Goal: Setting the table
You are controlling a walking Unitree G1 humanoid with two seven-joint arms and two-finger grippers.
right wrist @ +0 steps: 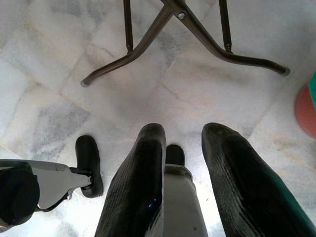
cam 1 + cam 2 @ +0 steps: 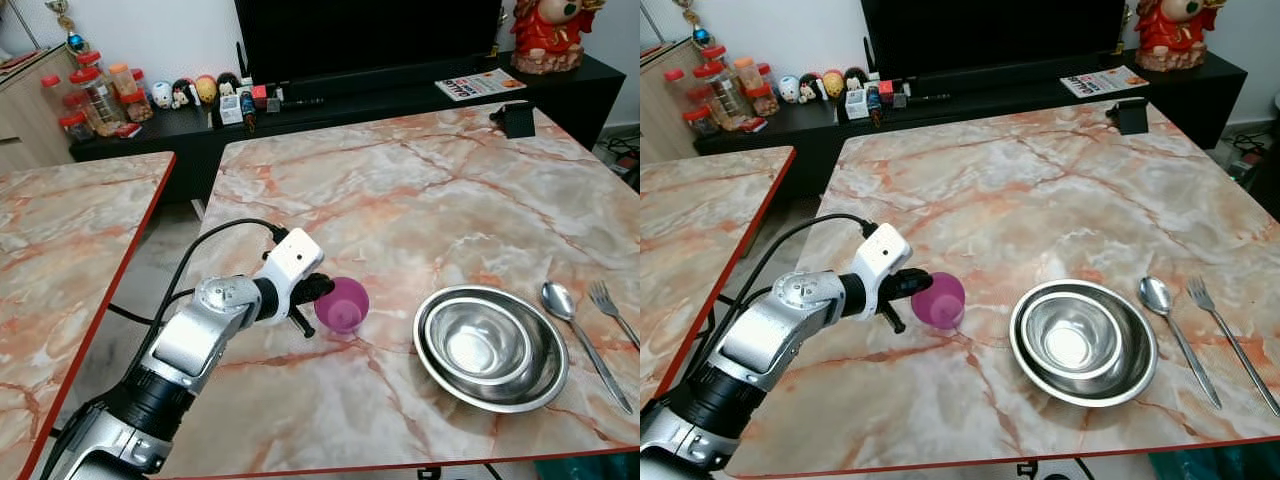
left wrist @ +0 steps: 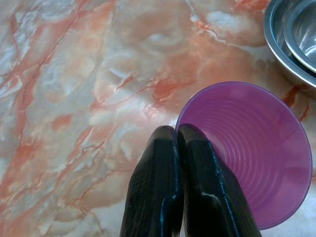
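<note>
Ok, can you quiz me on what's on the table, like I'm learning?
1. True or false: the left gripper is shut on the rim of the purple cup.
2. Which lies next to the bowls: A fork, B spoon?
3. How many steel bowls are stacked?

Key: 1 true. 2 B. 3 two. The right gripper hangs open over the floor.

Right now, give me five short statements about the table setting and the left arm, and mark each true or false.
1. The left gripper has its fingers shut on the rim of the purple plastic cup. True.
2. The cup stands right of the nested steel bowls. False: left of them.
3. The steel spoon lies between bowls and steel fork. True.
4. The spoon lies inside the bowls. False: it lies on the marble table.
5. The right gripper holds the fork. False: it hangs open over the floor.
</note>
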